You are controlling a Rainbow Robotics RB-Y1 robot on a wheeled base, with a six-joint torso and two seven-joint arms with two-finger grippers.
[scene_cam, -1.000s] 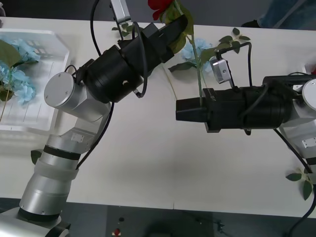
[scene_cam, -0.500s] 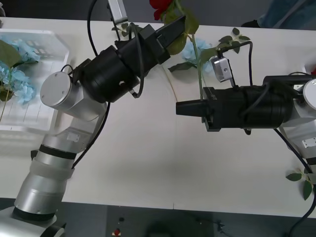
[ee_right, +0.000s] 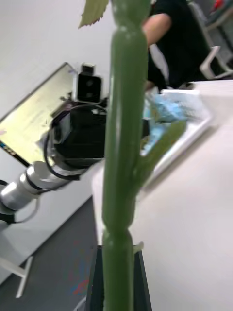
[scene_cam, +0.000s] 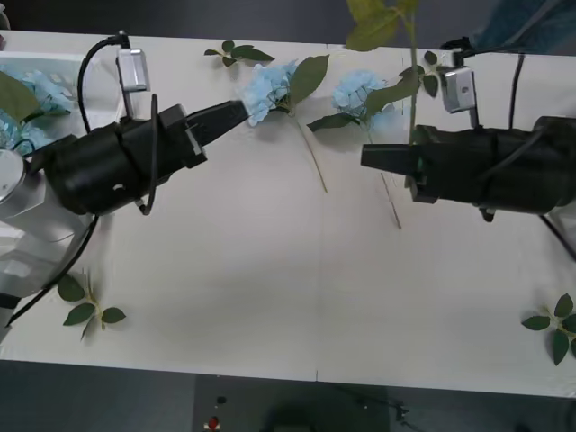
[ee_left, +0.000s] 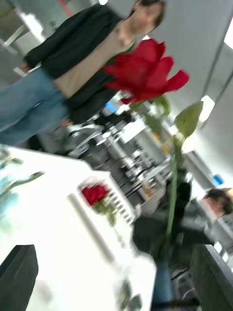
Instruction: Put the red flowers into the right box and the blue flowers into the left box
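While the right claw pinches a red flower's stem, the spread left claw hangs empty; two blue flowers lie unsorted on the bench.

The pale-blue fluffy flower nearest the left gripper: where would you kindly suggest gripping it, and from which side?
Probably its thin green stem, midway, from above, pinching across it: the stem lies flat and clear on the white table, while the bloom is soft. The open left gripper is closest.

Right gripper pinches upright stem
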